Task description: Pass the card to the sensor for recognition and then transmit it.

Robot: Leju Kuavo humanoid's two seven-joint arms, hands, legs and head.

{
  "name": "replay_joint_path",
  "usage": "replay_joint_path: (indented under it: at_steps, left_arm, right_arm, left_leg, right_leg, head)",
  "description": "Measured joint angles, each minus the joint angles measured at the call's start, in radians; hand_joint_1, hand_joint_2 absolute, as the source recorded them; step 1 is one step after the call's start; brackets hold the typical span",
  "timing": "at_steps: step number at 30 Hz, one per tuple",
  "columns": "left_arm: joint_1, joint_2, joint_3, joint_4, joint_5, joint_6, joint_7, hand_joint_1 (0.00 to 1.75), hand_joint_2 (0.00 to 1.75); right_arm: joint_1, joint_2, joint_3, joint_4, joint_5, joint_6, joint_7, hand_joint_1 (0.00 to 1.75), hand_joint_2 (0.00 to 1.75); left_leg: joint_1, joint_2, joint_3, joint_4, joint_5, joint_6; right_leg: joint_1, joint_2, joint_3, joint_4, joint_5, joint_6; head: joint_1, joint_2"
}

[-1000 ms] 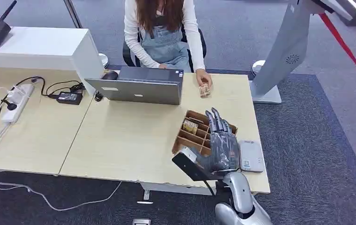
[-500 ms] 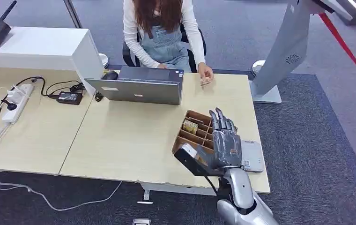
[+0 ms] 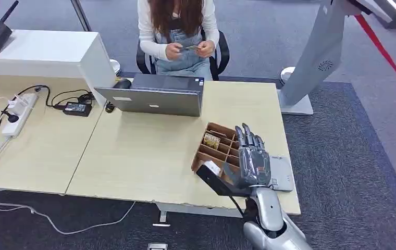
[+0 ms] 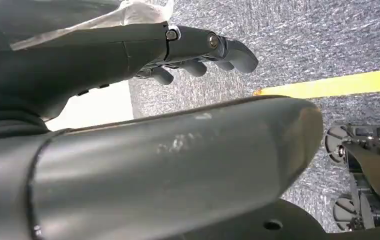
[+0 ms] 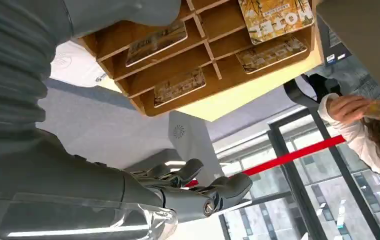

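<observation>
Cards (image 3: 212, 140) lie in the compartments of the wooden organizer (image 3: 206, 152) near the right front corner of the bench (image 3: 133, 151), just left of the right hand (image 3: 252, 162), whose fingers (image 3: 245, 136) are apart and hold nothing, pointing to the far edge.

A pale wood counter (image 3: 144, 156) stands on grey carpet (image 3: 352, 172), carrying an open grey laptop (image 3: 154, 95) near its far edge, a brown divided card box (image 3: 218, 147) toward the near right corner, and a flat white card reader (image 3: 281, 172) just beside the box. On its left section lie a white power strip (image 3: 20, 112), a black adapter (image 3: 77, 108) and looping black cables (image 3: 63, 96).
</observation>
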Motion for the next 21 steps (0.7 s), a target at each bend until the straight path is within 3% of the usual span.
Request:
replay_joint_path:
  at_steps: [21]
  left_arm:
    - [0.0, 0.005, -0.009, 0.0, 0.011, 0.008, -0.002, 0.0, 0.0]
  right_arm:
    - [0.019, 0.004, 0.007, 0.065, -0.035, -0.045, 0.005, 0.3, 1.75]
  left_leg:
    - [0.0, 0.0, 0.0, 0.0, 0.0, 0.0]
  right_leg:
    - [0.0, 0.0, 0.0, 0.0, 0.0, 0.0]
  head:
    - [0.0, 0.0]
